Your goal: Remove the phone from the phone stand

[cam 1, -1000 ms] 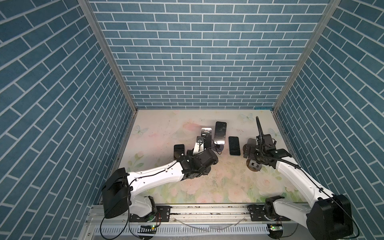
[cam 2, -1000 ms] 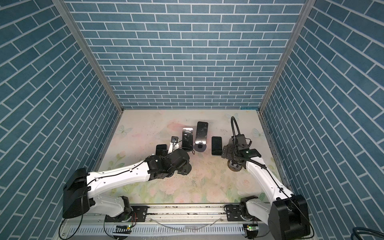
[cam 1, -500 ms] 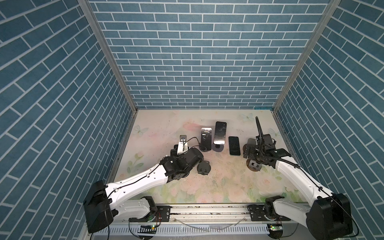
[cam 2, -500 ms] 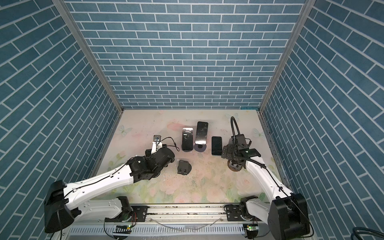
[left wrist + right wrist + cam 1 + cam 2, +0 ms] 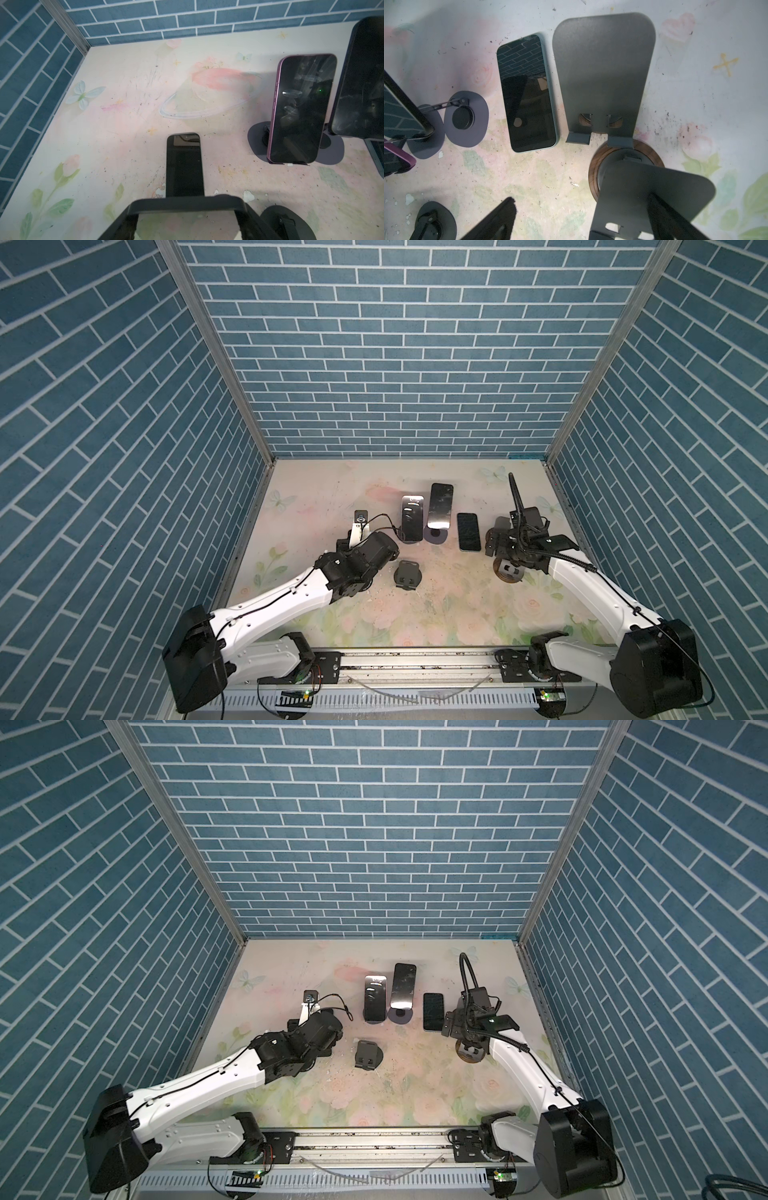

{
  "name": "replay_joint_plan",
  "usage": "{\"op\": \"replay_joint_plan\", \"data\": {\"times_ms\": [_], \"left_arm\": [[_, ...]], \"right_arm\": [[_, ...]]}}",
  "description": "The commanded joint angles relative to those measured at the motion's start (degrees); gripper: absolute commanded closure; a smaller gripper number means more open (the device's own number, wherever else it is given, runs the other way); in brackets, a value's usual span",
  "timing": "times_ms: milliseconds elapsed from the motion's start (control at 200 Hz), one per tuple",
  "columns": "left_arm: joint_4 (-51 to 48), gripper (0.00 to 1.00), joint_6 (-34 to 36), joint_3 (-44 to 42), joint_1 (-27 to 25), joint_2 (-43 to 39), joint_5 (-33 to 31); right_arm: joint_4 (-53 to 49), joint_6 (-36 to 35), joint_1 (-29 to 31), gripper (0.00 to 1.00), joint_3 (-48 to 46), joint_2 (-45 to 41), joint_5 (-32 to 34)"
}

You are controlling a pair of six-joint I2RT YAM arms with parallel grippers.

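left wrist view shows the left gripper [image 5: 187,209] clamped on the two long sides of a black phone [image 5: 186,204]. the phone is seen end-on, as a round-cornered bar filling the gap between the fingers. it touches no stand and is held over the table [image 5: 124,93]. the small empty stand [image 5: 288,224] sits just to the right of it. ahead of the gripper a second black phone [image 5: 184,166] lies flat, screen up, its near end hidden behind the held one.

in both top views the held phone is hidden under the left arm's wrist, and the small empty stand [image 5: 406,572] sits just right of that wrist. behind it a purple phone [image 5: 412,516] leans on its own stand, and a taller dark phone [image 5: 440,504] leans on another just beside it. right of those a teal-edged phone [image 5: 527,93] lies flat.

the right gripper [image 5: 581,198] hangs with its jaws wide apart, clamped on nothing. it is over the round wooden base of a grey stand [image 5: 602,83], whose plate is just beside the teal-edged phone.
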Motion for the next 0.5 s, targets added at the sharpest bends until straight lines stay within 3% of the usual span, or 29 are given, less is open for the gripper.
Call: {"op": "replay_joint_plan", "data": {"times_ms": [0,495], "left_arm": [[3.3,0.31,1.75,2.35,0.92,2.97,3.53],[5.55,0.32,3.11,9.94,7.33,17.68,15.18]], "right_arm": [[0.26,-1.28,0.28,0.01,1.49,1.42,-0.54],[0.22,-1.83,0.26,0.01,1.69,3.18,0.7]]}}
